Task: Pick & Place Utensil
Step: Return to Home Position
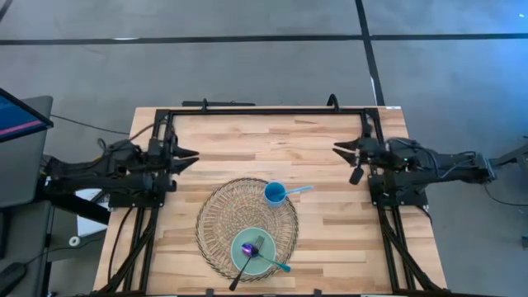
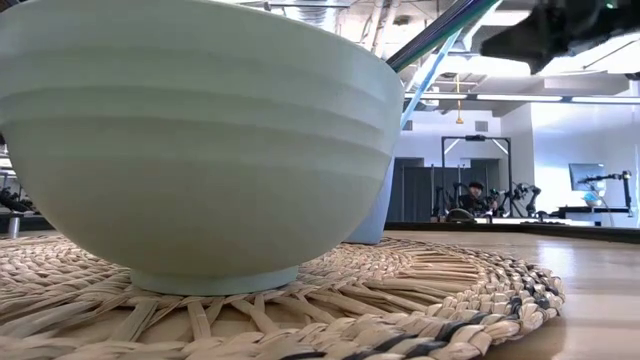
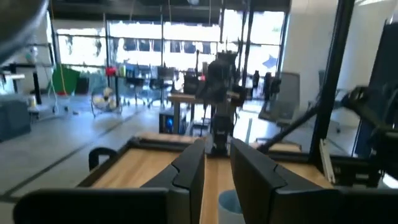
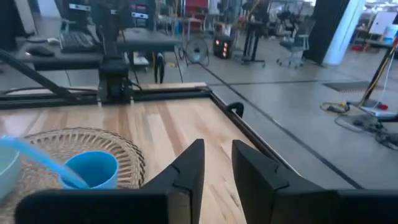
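Note:
A round woven mat (image 1: 216, 221) lies at the table's middle near side. On it stand a blue cup (image 1: 275, 194) holding a light blue utensil (image 1: 299, 190) and a pale green bowl (image 1: 252, 250). The bowl holds a purple spoon (image 1: 250, 247), a teal utensil (image 1: 276, 264) and a dark-handled one (image 1: 239, 276), all leaning on its rim. My left gripper (image 1: 190, 156) hovers at the table's left side and my right gripper (image 1: 340, 148) at its right. Both are empty, with a narrow gap between the fingers in the left wrist view (image 3: 217, 155) and right wrist view (image 4: 217, 152).
A black frame (image 1: 272, 110) runs along the table's far edge and down both sides. Bare wood lies between the mat and each arm. The low view is filled by the bowl (image 2: 200, 140) on the mat (image 2: 420, 300), with the cup (image 2: 381, 215) behind it.

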Motion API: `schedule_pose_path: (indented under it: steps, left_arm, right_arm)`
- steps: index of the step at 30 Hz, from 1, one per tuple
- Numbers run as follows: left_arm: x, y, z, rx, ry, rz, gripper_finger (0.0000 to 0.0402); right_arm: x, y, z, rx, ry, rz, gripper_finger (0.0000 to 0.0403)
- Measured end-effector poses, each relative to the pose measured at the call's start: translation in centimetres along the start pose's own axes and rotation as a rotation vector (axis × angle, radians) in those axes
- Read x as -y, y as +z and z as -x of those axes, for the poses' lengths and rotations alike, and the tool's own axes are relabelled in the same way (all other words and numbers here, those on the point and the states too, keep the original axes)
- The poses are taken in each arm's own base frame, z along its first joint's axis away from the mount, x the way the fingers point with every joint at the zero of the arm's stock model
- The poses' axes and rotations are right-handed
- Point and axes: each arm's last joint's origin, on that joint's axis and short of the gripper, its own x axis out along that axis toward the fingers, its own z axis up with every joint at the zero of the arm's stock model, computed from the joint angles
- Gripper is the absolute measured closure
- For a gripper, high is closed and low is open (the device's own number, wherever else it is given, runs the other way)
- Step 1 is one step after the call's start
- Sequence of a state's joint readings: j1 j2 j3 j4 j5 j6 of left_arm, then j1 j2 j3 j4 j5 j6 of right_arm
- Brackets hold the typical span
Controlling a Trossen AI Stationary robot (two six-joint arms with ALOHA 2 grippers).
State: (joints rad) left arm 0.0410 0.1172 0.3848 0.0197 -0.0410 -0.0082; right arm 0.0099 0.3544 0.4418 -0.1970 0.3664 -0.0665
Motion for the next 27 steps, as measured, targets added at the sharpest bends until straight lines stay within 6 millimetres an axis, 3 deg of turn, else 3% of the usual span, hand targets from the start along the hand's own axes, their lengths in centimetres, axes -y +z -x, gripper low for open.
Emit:
schedule_pose_path:
  steps: [5, 10, 14, 21, 27]
  left_arm:
    - [-0.2, -0.1, 1.8, -0.009, 0.039, -0.001, 0.0323]
    - [-0.4, -1.4, 1.6, -0.117, 0.125, -0.016, 0.0323]
    - [-0.7, -2.6, 1.5, -0.147, 0.222, -0.012, 0.0323]
    - [-0.7, -6.6, 0.9, -0.155, 0.203, 0.053, 0.0323]
    - [-0.7, -8.5, 0.6, -0.116, 0.201, 0.034, 0.0323]
  right_arm:
    - [0.8, -1.7, 2.1, 0.054, -0.009, -0.077, 0.0328]
    - [1.1, -3.6, 3.5, 0.084, -0.004, -0.107, 0.0328]
    - [1.0, -4.1, 3.2, 0.041, -0.004, -0.118, 0.0328]
    - [0.8, -4.2, 3.1, 0.061, 0.021, -0.17, 0.0328]
    - [0.0, -6.5, 1.3, 0.14, 0.03, -0.185, 0.0328]
